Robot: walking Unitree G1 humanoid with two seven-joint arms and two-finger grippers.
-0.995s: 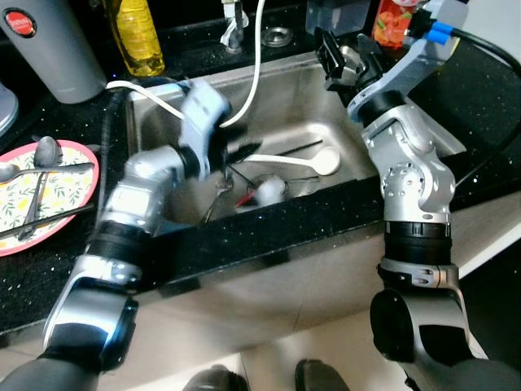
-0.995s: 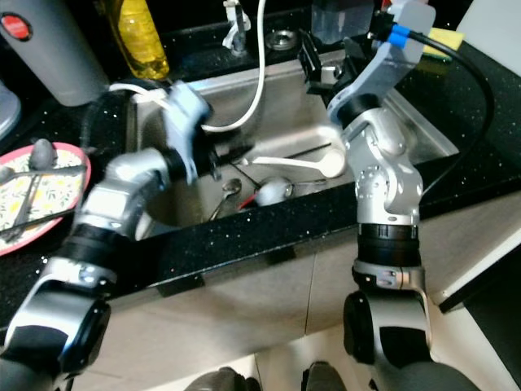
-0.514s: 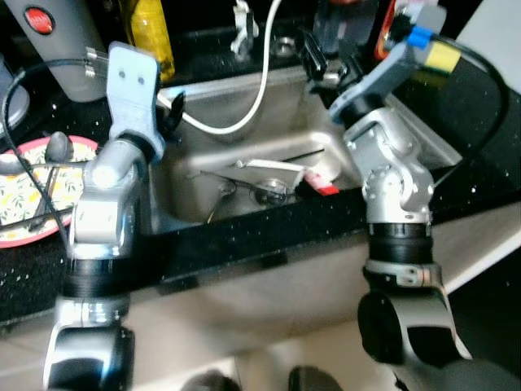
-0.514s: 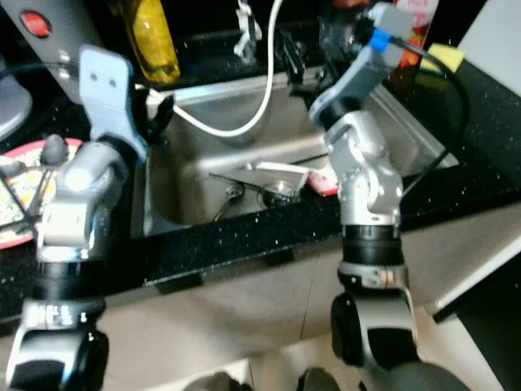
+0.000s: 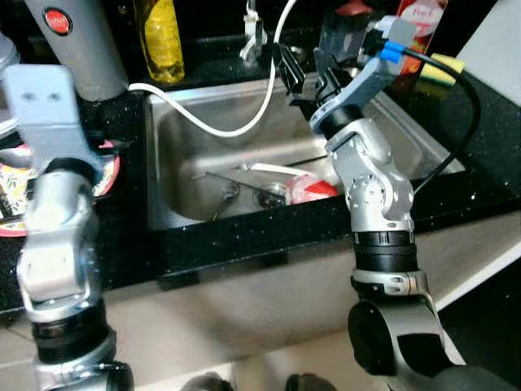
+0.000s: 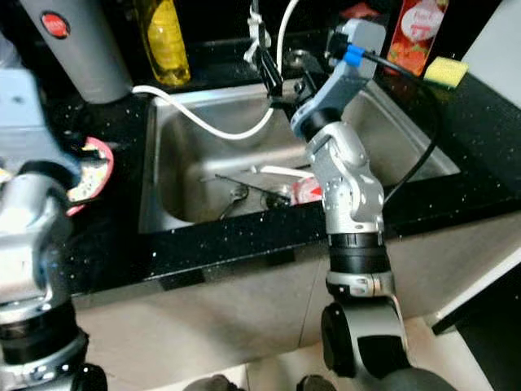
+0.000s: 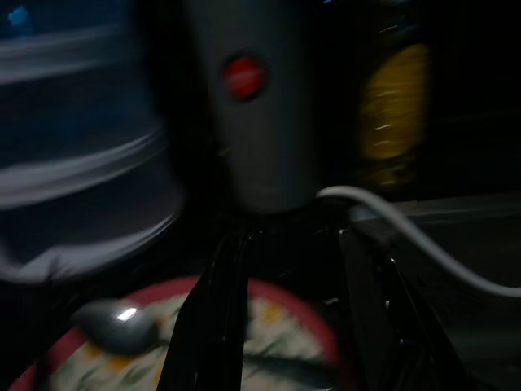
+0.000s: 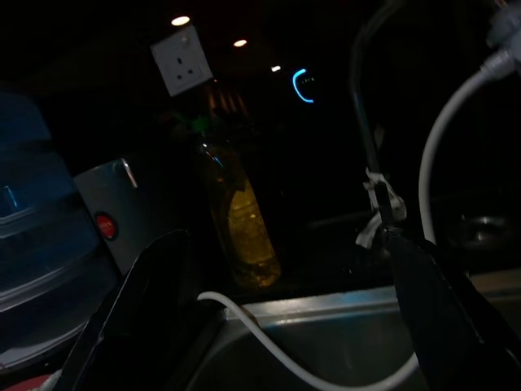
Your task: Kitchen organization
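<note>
A stainless steel sink point(image 5: 175, 155) sunk in a black speckled countertop point(image 5: 244, 236) holds a jumble of cutlery point(image 5: 232, 194), a white ladle point(image 5: 273, 169) and a red-and-white item point(image 5: 305, 189) near its front wall. The right gripper point(image 5: 303, 72) is raised over the sink's back rim, beside the tap point(image 6: 259, 32), with its two black fingers point(image 8: 155, 301) spread wide apart and nothing between them. A white hose point(image 5: 220, 122) curves from the counter across the basin and up behind it. The left gripper point(image 7: 285, 326) hovers over the round red-rimmed patterned plate point(image 7: 269, 326) on the counter left of the sink; its fingers stand apart and empty, and a grey spoon point(image 7: 114, 322) lies on the plate. Behind the plate stands a grey cylindrical canister with a red button point(image 5: 77, 37), and next to it a yellow bottle point(image 5: 159, 37). A yellow sponge point(image 6: 446, 72) and a red carton point(image 6: 415, 32) sit at the counter's far right.
</note>
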